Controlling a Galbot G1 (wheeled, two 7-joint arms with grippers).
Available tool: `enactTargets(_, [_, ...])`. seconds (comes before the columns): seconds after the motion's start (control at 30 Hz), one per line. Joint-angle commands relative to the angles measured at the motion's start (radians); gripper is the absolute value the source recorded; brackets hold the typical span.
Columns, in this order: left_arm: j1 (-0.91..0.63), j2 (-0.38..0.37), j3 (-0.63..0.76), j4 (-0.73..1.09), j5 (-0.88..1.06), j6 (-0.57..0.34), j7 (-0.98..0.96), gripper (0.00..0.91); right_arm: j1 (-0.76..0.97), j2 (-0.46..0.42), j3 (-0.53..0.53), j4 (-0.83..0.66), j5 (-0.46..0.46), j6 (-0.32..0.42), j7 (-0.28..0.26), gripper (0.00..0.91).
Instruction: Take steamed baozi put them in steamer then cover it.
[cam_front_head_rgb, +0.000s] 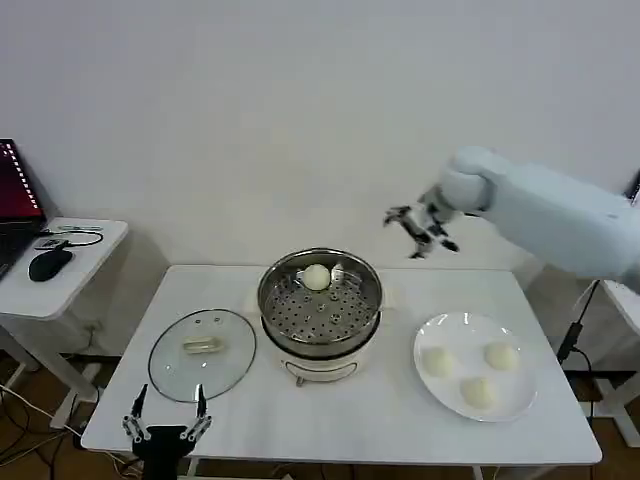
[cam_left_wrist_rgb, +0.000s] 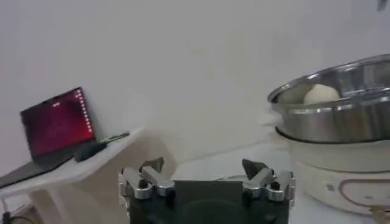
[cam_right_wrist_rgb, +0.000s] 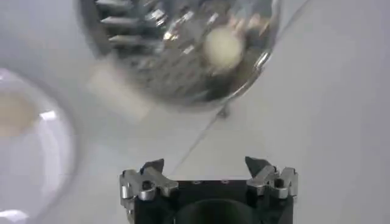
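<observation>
The steamer (cam_front_head_rgb: 320, 318) stands mid-table, a shiny perforated basket on a white base, with one steamed baozi (cam_front_head_rgb: 316, 277) at its back. Three more baozi (cam_front_head_rgb: 437, 361) lie on the white plate (cam_front_head_rgb: 520, 400) to its right. The cover (cam_front_head_rgb: 202, 352), a clear glass lid with a pale handle, lies flat to the steamer's left. My right gripper (cam_front_head_rgb: 422, 228) hangs open and empty in the air behind and right of the steamer. The right wrist view looks down on the steamer (cam_right_wrist_rgb: 177, 67) and its baozi (cam_right_wrist_rgb: 222, 47) beyond my right gripper (cam_right_wrist_rgb: 204, 164). My left gripper (cam_front_head_rgb: 168, 415) is open at the table's front edge, by the cover.
A side table (cam_front_head_rgb: 70, 270) at the left holds a laptop (cam_front_head_rgb: 15, 200) and a mouse (cam_front_head_rgb: 48, 263). From the left wrist, my left gripper (cam_left_wrist_rgb: 203, 167) faces the wall, with the laptop (cam_left_wrist_rgb: 55, 125) off to one side. Cables hang off the table's right.
</observation>
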Motion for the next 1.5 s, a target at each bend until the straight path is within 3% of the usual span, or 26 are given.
enactTargets(0.03, [-0.022, 0.007, 0.017, 0.004, 0.028, 0.026, 0.062, 0.907, -0.036, -0.301, -0.154, 0.221, 0.091, -0.133, -0.022, 0.907])
enactTargets(0.17, [-0.018, 0.004, 0.019, 0.000, 0.036, 0.025, 0.067, 0.907, -0.144, -0.303, -0.113, 0.212, 0.119, -0.154, -0.001, 0.907])
enactTargets(0.4, [-0.010, -0.005, 0.014, 0.006, 0.042, 0.024, 0.067, 0.907, -0.336, -0.225, 0.070, 0.120, 0.137, -0.169, 0.028, 0.907])
enactTargets(0.87, [-0.003, -0.016, 0.008, 0.021, 0.054, 0.018, 0.061, 0.907, -0.424, -0.056, 0.131, -0.006, 0.100, -0.176, 0.048, 0.907])
enactTargets(1.23, [-0.007, -0.022, 0.007, 0.030, 0.056, 0.018, 0.060, 0.907, -0.453, -0.003, 0.151, -0.075, 0.048, -0.177, 0.040, 0.907])
enactTargets(1.5, [-0.006, -0.025, 0.007, 0.026, 0.058, 0.018, 0.059, 0.907, -0.469, 0.012, 0.161, -0.100, 0.001, -0.178, 0.036, 0.685])
